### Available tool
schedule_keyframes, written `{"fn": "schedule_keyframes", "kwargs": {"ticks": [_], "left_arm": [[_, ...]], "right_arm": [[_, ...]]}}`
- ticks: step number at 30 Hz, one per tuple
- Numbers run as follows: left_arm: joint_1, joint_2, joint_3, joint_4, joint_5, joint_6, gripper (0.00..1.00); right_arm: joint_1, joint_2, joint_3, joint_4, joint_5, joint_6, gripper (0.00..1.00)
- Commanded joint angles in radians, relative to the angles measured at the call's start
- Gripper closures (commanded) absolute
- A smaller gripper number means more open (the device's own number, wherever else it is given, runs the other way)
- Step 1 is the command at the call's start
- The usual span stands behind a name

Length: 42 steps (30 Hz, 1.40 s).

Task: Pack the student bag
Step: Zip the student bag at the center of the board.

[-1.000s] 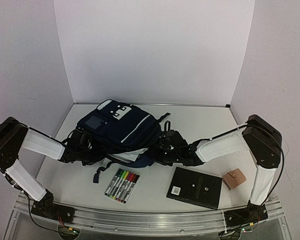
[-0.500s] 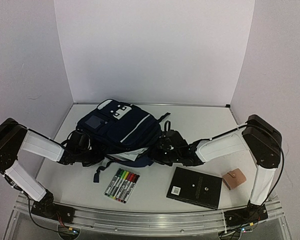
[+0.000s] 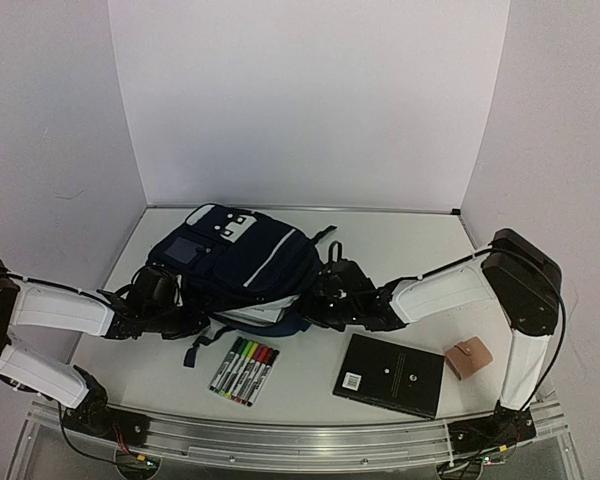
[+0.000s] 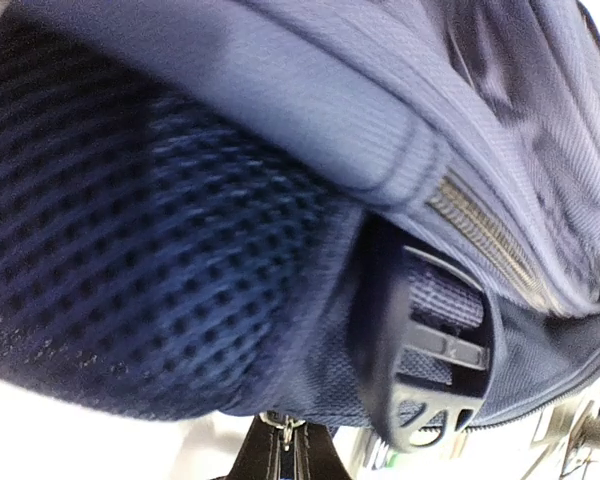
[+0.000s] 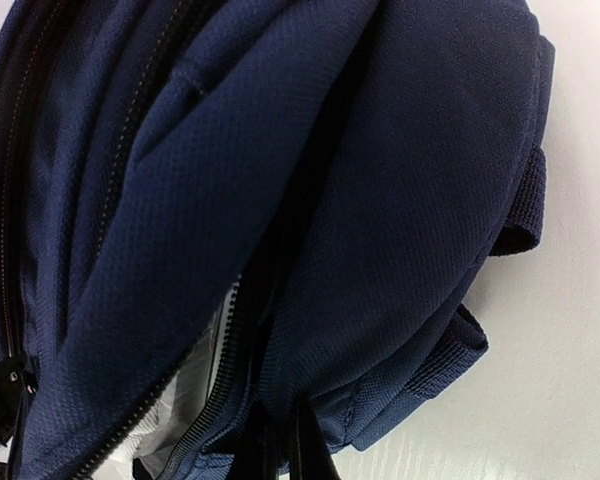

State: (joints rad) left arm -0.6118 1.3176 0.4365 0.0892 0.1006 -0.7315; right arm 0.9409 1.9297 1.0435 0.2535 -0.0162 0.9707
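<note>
The student bag [image 3: 242,255], dark navy with white stripes and patches, lies mid-table with its opening toward the front. My left gripper [image 3: 192,320] is at its near left corner. In the left wrist view its fingers [image 4: 285,445] are closed on a metal zipper pull under the bag's mesh side [image 4: 180,250], beside a black buckle [image 4: 435,370]. My right gripper [image 3: 305,298] is at the near right corner. In the right wrist view it [image 5: 285,450] is shut on the fabric edge of the bag [image 5: 380,200], next to the parted zipper [image 5: 220,390], where pale lining shows.
A pack of coloured markers [image 3: 245,368] lies in front of the bag. A black notebook [image 3: 390,373] lies front right, with a tan wallet [image 3: 468,357] to its right. White walls enclose the table on three sides.
My left arm has dropped lower and swung out to the left, with its gripper still at the bag's near left corner. The bag shifted slightly. The right arm has held still.
</note>
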Motion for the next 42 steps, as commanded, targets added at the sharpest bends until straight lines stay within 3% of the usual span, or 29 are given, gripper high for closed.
{"fn": "schedule_keyframes", "kwargs": {"ticks": [1, 9, 15, 19, 24, 28, 29, 32, 35, 42], "left_arm": [[-0.082, -0.040, 0.069, -0.073, -0.040, 0.008, 1.00], [-0.179, -0.004, 0.179, -0.257, -0.174, -0.018, 1.00], [-0.177, -0.029, 0.234, -0.373, -0.277, -0.044, 1.00], [-0.128, -0.063, 0.277, -0.384, -0.258, 0.007, 1.00], [0.002, -0.047, 0.292, -0.292, -0.120, 0.108, 1.00], [0.021, 0.010, 0.329, -0.303, -0.104, 0.195, 1.00], [0.022, 0.021, 0.332, -0.310, -0.104, 0.207, 1.00], [0.027, 0.033, 0.313, -0.312, -0.071, 0.208, 1.00], [0.027, 0.022, 0.278, -0.305, -0.056, 0.183, 1.00], [0.027, -0.006, 0.208, -0.275, -0.045, 0.133, 1.00]], "right_arm": [[-0.004, 0.015, 0.036, 0.020, 0.016, 0.010, 1.00], [-0.004, -0.002, 0.022, 0.020, 0.107, 0.062, 1.00], [-0.004, -0.099, -0.041, 0.018, 0.194, 0.070, 1.00], [-0.004, -0.169, -0.083, 0.018, 0.170, 0.050, 1.00], [0.030, -0.225, -0.139, 0.022, 0.129, 0.044, 1.00], [0.054, -0.301, -0.207, 0.018, 0.145, 0.049, 1.00], [0.056, -0.325, -0.222, 0.012, 0.162, 0.046, 0.97], [0.058, -0.391, -0.228, -0.066, 0.231, 0.003, 0.60], [0.057, -0.443, -0.202, -0.130, 0.262, -0.066, 0.37], [0.058, -0.344, -0.026, -0.158, 0.147, -0.238, 0.24]]}}
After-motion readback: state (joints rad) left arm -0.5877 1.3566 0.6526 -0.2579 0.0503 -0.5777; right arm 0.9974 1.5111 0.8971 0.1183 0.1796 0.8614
